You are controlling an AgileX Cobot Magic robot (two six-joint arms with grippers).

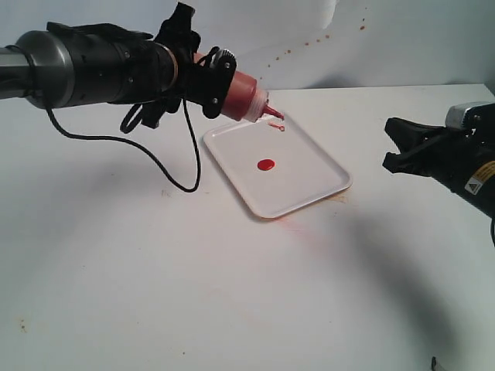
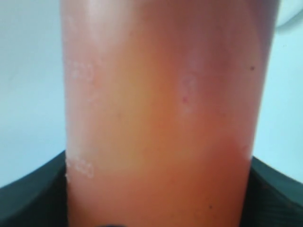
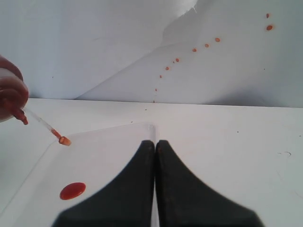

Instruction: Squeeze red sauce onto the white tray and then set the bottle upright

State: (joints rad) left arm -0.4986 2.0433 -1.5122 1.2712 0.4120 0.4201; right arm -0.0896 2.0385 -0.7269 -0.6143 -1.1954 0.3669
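My left gripper (image 1: pixel 210 83) is shut on the orange-red squeeze bottle (image 1: pixel 246 97), holding it tilted with the nozzle (image 1: pixel 274 114) pointing down over the far corner of the white tray (image 1: pixel 317 158). Its thin tethered cap (image 1: pixel 281 127) dangles from the nozzle. A round dot of red sauce (image 1: pixel 266 165) lies near the tray's middle. In the left wrist view the bottle (image 2: pixel 165 123) fills the picture. My right gripper (image 1: pixel 393 144) hovers shut to the right of the tray, holding nothing; its view shows the sauce dot (image 3: pixel 72 190), the cap (image 3: pixel 64 140) and the bottle's tip (image 3: pixel 12 99).
A black cable (image 1: pixel 166 166) hangs from the left arm down to the table beside the tray. Small red splashes (image 3: pixel 194 49) mark the white back wall. A faint pinkish smear (image 1: pixel 294 224) stains the table at the tray's near edge.
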